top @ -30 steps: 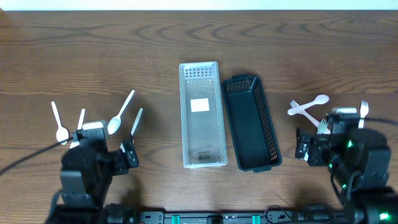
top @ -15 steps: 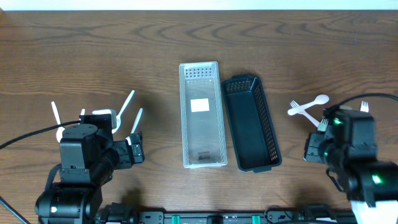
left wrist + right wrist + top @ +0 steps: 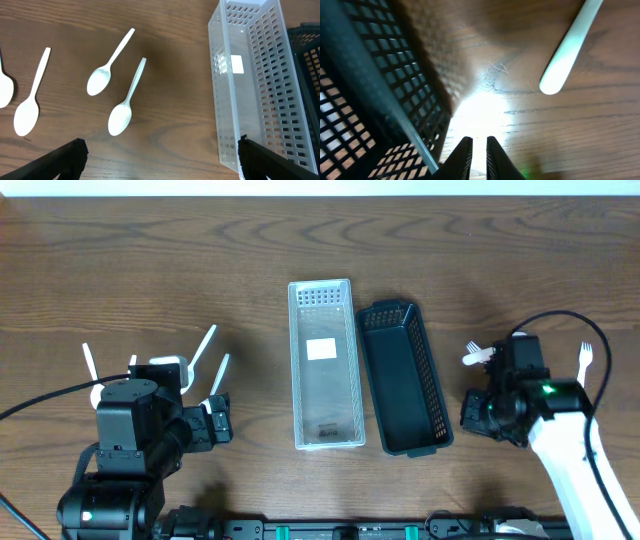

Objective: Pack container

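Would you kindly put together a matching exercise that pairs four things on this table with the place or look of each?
Things:
1. clear basket
2. black basket
3. spoon cluster
4. lone fork

Descriptions:
A. far right, by itself
B. left of both baskets
C. see-through, left one of the middle pair
D. dark mesh, right one of the middle pair

Pairs: 1-C, 2-D, 3-B, 4-A

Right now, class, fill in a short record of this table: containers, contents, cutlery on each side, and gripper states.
clear basket: centre of table, empty
black basket: close beside it on the right, empty
left side: four white spoons loose on the wood
right side: one fork in the open; other white cutlery partly hidden by the arm
left gripper: open, empty, between spoons and clear basket
right gripper: slightly open, empty, low beside the black basket's wall
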`<action>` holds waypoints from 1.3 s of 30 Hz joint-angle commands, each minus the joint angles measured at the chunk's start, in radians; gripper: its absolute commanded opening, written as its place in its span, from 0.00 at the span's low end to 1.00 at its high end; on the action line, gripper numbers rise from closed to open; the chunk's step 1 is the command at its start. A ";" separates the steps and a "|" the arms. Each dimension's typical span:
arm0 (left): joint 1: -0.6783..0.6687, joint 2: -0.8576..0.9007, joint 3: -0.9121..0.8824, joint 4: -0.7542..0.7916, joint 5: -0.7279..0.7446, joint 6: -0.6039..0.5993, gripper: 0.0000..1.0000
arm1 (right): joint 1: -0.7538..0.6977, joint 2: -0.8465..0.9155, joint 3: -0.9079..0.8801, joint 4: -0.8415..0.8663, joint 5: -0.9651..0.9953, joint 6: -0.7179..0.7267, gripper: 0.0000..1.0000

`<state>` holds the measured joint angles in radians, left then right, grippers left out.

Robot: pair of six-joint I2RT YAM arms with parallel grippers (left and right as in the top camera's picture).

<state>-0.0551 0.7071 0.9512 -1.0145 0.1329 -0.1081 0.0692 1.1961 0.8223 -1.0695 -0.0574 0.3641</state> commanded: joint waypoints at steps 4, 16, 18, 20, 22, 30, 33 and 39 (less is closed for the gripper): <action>0.000 0.004 0.015 -0.002 0.013 -0.006 0.98 | -0.002 0.083 -0.010 0.014 -0.026 0.017 0.13; 0.000 0.004 0.015 -0.002 0.013 -0.006 0.98 | -0.002 0.120 -0.011 0.069 -0.368 -0.203 0.17; 0.000 0.004 0.015 -0.002 0.013 -0.006 0.98 | -0.002 0.120 -0.011 0.075 -0.373 -0.205 0.17; 0.000 0.004 0.015 -0.002 0.013 -0.006 0.98 | -0.002 0.120 -0.011 0.084 -0.373 -0.205 0.17; 0.000 0.004 0.015 -0.002 0.013 -0.006 0.98 | -0.002 0.120 -0.011 0.097 -0.373 -0.205 0.17; 0.000 0.004 0.015 -0.002 0.013 -0.006 0.98 | -0.003 0.119 -0.011 0.142 -0.303 -0.208 0.22; 0.000 0.004 0.015 0.002 0.013 -0.005 0.98 | -0.003 0.112 0.001 0.189 -0.201 -0.204 0.22; 0.000 0.004 0.015 0.003 0.013 -0.005 0.98 | 0.003 0.036 0.108 0.185 -0.154 -0.262 0.15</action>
<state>-0.0551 0.7071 0.9512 -1.0134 0.1360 -0.1081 0.0696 1.2949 0.8547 -0.8841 -0.2481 0.1543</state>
